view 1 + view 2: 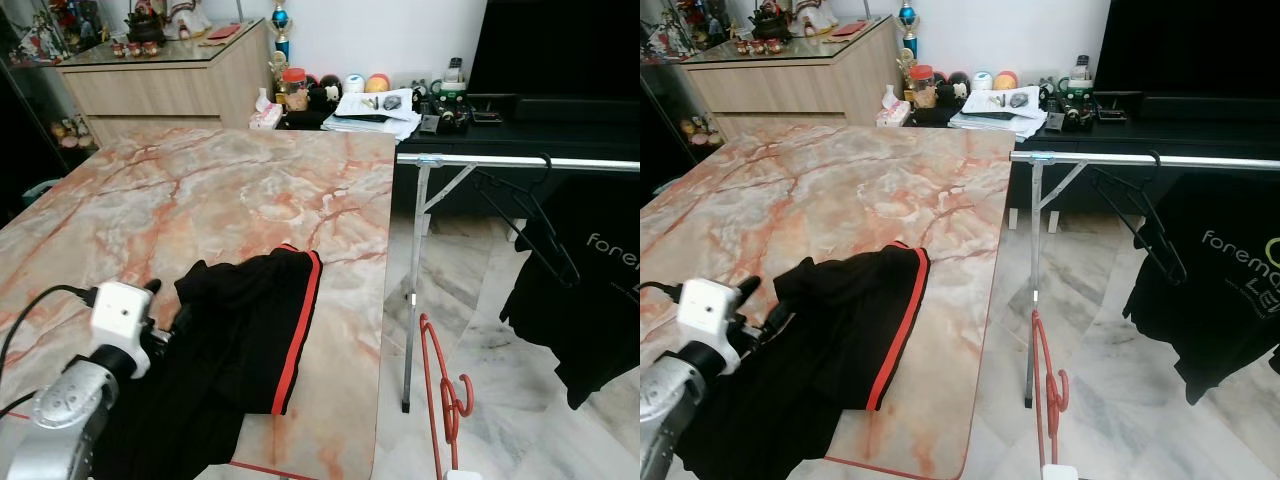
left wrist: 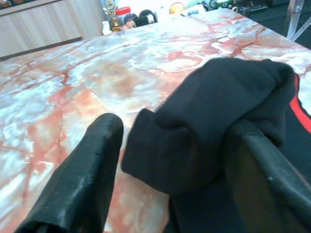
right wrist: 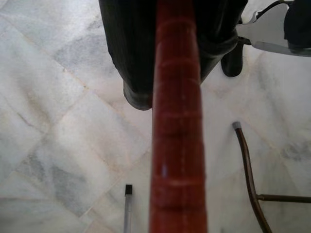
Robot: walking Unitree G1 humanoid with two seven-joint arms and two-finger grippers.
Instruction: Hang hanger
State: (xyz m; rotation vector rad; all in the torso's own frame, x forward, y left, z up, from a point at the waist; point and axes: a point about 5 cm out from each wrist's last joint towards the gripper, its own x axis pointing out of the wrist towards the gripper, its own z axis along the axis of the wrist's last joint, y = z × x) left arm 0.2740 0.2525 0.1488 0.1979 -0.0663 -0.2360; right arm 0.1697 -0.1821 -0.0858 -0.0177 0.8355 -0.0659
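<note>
A red hanger (image 1: 440,385) stands upright over the floor, just right of the table's near corner. My right gripper (image 3: 177,58) is shut on its red bar (image 3: 177,145). Further right, a silver rack rail (image 1: 520,161) carries a black hanger (image 1: 530,220) and a black T-shirt (image 1: 600,290). On the marble table (image 1: 220,190) lies a black garment with a red stripe (image 1: 250,330). My left gripper (image 1: 168,305) is at that garment's left edge, open, with a fold of the cloth (image 2: 204,121) between its fingers (image 2: 92,165).
The rack's metal leg (image 1: 412,300) stands close to the table's right edge. A wooden sideboard (image 1: 160,80) and a dark low cabinet with clutter (image 1: 400,105) line the far wall. Pale marble floor (image 1: 480,300) lies between table and rack.
</note>
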